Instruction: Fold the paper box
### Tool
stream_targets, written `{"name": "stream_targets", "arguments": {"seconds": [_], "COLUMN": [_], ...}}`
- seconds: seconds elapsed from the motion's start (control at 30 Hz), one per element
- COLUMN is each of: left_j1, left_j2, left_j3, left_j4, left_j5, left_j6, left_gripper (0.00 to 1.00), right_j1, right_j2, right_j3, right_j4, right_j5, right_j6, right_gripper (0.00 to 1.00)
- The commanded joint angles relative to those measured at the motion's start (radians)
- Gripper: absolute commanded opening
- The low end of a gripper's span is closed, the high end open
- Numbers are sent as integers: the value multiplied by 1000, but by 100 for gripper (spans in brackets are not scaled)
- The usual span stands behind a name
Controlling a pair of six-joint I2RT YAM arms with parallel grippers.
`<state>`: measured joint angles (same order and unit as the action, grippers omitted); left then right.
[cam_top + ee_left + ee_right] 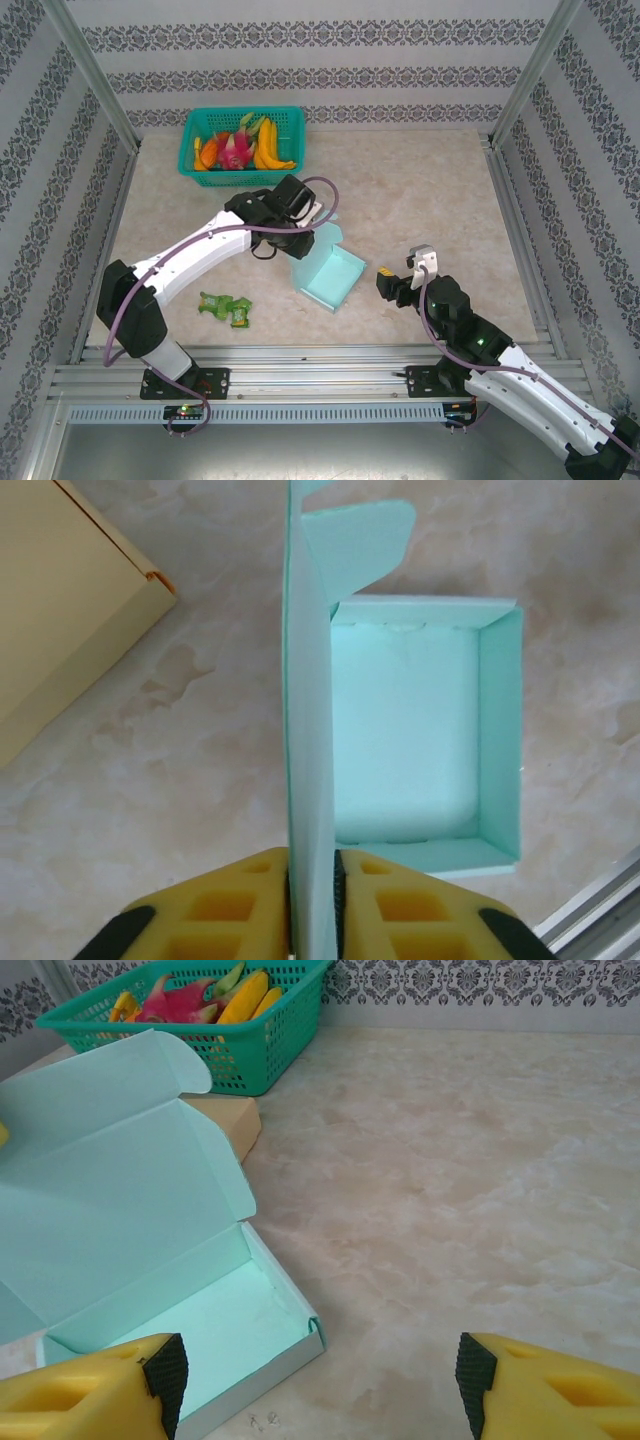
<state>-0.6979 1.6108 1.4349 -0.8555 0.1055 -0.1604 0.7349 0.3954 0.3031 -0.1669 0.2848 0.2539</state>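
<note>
The light teal paper box lies open on the marble table, its tray flat and its lid standing upright. My left gripper is over the box's far side. In the left wrist view my left gripper is shut on the lid's edge, both yellow fingers pressed against the card. My right gripper hovers just right of the box. In the right wrist view my right gripper stands open with nothing between its pads, the tray at lower left and the lid rising behind it.
A green basket of fruit stands at the back left. A tan cardboard box lies just behind the teal one. A green wrapper lies near the front left. Metal rails border the near edge.
</note>
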Motion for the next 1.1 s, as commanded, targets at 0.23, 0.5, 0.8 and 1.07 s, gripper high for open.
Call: {"name": "stream_targets", "arguments": {"seconds": [0.23, 0.5, 0.8, 1.07], "left_j1": [-58, -57, -27, 79], "left_j2": [-52, -255, -271, -258], "left_j3": [95, -39, -42, -69], "left_j4": [-55, 76, 48, 62], "left_j5": [-172, -61, 104, 275], "left_j6": [254, 790, 1060, 1158], "left_gripper": [0, 0, 0, 0], "right_j1": [-9, -11, -151, -318], "right_j2": [109, 272, 323, 467], "right_j3": [-19, 34, 138, 244], "right_j4": [144, 191, 321, 286], "right_j5": [-141, -230, -447, -844], "right_j6": [-79, -228, -544, -718], "right_gripper": [73, 73, 59, 47]}}
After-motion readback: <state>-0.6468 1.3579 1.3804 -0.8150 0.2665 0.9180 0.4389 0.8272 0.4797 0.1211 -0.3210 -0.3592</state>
